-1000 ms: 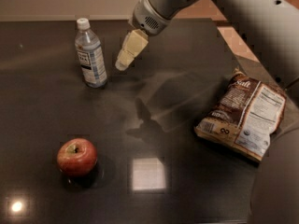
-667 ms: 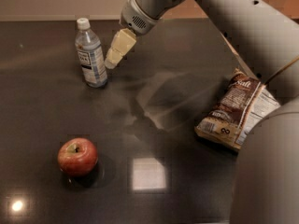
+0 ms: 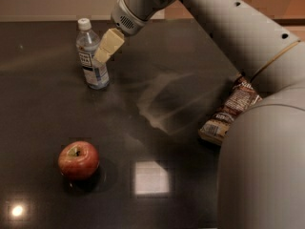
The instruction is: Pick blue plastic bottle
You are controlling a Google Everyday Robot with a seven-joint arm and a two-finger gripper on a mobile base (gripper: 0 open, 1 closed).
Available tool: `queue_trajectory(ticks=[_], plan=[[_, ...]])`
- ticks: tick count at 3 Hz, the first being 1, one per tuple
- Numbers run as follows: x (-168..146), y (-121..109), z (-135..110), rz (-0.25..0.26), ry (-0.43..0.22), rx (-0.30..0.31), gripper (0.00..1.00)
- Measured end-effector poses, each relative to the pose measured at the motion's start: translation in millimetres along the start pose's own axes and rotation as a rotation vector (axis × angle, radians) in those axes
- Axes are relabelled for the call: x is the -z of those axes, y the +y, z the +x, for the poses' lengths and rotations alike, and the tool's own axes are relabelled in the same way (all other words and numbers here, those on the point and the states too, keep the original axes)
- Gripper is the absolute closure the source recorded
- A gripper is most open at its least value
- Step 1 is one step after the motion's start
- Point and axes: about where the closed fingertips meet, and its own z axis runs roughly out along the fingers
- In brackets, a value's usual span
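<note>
The blue plastic bottle (image 3: 89, 56) stands upright at the back left of the dark table (image 3: 43, 113). It is clear and bluish with a white cap and a white-and-blue label. My gripper (image 3: 106, 46), with its cream tip, reaches down from the upper right. It sits right against the bottle's right shoulder and overlaps the bottle's edge in this view. I cannot tell whether it touches the bottle.
A red apple (image 3: 78, 160) sits at the front left. A brown snack bag (image 3: 230, 111) lies at the right, partly hidden by my grey arm (image 3: 257, 151), which fills the right side. A bright light reflection (image 3: 151, 178) shows on the glossy tabletop.
My gripper has moved left toward the bottle and now overlaps its right side. The arm covers more of the snack bag. The bottle and apple have not moved.
</note>
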Motion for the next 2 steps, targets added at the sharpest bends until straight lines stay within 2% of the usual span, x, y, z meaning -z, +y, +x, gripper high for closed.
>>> queue_trajectory(ticks=[2], plan=[[-19.2, 18.1, -14.8, -0.066, -0.018, -0.007, 0.0]])
